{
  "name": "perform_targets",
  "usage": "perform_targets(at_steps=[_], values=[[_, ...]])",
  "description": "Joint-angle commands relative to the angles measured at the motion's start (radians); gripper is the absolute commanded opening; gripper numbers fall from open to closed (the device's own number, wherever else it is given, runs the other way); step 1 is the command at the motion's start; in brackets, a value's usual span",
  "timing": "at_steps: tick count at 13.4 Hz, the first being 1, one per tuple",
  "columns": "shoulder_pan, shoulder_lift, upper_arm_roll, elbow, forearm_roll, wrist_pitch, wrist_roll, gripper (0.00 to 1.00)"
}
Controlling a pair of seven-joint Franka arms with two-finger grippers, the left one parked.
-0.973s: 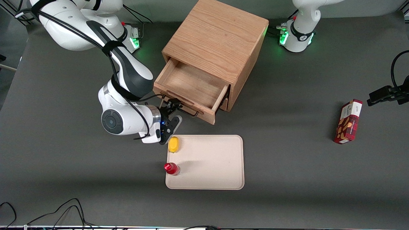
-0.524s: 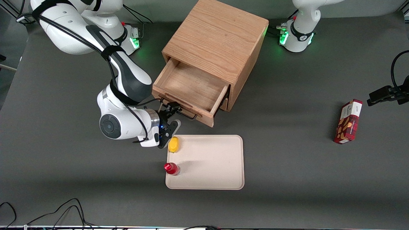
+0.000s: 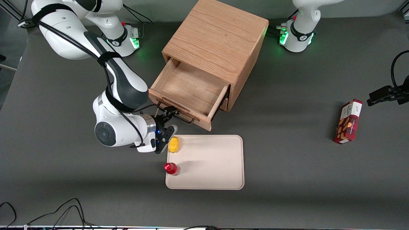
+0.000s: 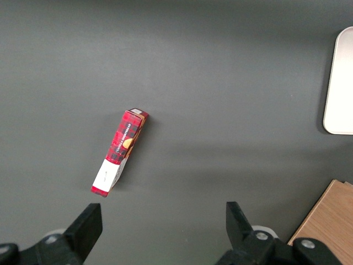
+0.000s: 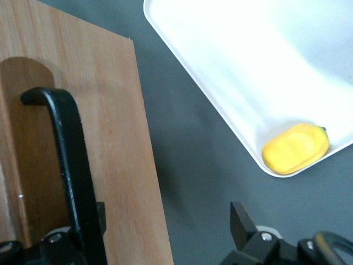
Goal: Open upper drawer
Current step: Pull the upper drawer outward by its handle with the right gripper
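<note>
The light oak cabinet [image 3: 217, 38] stands at the back of the table. Its upper drawer [image 3: 188, 88] is pulled well out, and the bare wooden inside shows. The long black wire handle [image 3: 179, 116] runs along the drawer front [image 5: 110, 138]. My gripper [image 3: 168, 123] is at the handle [image 5: 69, 160], in front of the drawer. It is open. One finger sits between the handle and the wood, and the other finger [image 5: 242, 221] hangs free over the dark table. Only a sliver of the bottom drawer [image 3: 225, 103] shows beneath.
A beige tray [image 3: 217, 166] lies just nearer the front camera than the drawer, holding a yellow item [image 3: 174, 144] and a red bottle [image 3: 171, 168]. The yellow item [image 5: 295, 148] is close to my free finger. A red box [image 3: 348, 121] lies toward the parked arm's end.
The upper drawer has slid farther out of the cabinet. My gripper moved with its handle, toward the front camera and the working arm's end.
</note>
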Motion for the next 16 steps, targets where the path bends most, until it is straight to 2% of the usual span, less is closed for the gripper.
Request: perform_targets(at_steps=[1, 16], values=[[0.015, 0.027, -0.023, 0.075, -0.016, -0.045, -0.022, 1.00], [0.033, 0.113, -0.081, 0.255, -0.017, -0.071, -0.086, 1.00]])
